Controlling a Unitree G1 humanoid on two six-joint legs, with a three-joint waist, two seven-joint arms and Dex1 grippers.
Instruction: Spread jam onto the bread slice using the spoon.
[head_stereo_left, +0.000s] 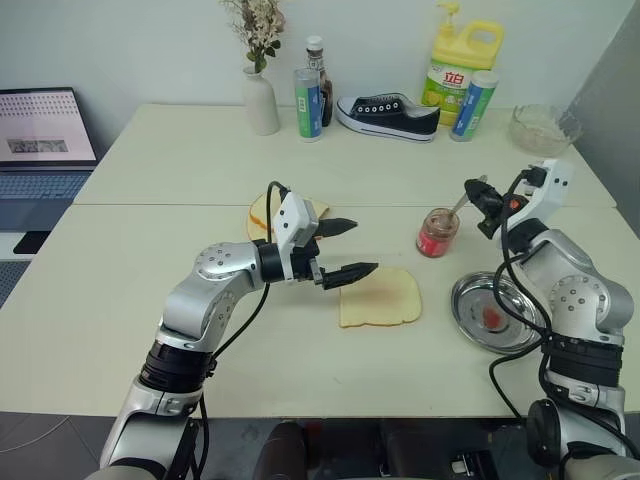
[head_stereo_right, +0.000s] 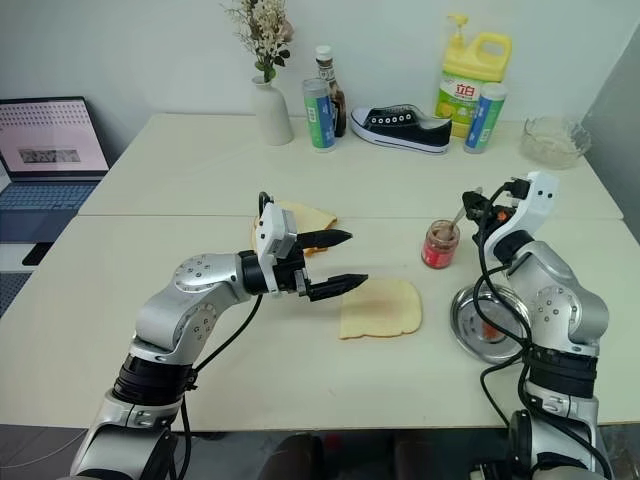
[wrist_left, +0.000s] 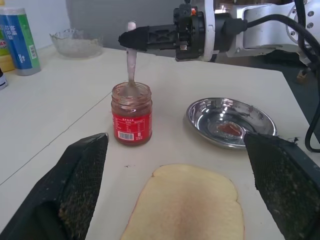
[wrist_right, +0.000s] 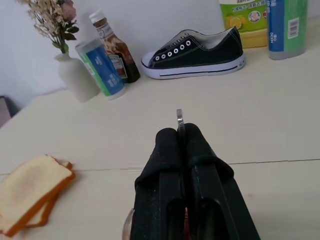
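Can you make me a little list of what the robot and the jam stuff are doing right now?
spoon: pinched by the shut right gripper, bowl down in the jar
jam: in the open jar, beside the steel dish
bread slice: flat on the table, faint reddish smear
left gripper: open, by the bread, holding nothing

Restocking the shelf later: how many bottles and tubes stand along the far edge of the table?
4: a blue-green tube beside a brown sauce bottle near the vase; a yellow detergent bottle with another tube by the shoe.

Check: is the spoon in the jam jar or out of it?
In. The spoon stands with its bowl inside the open jam jar, its handle pinched by the right tool.
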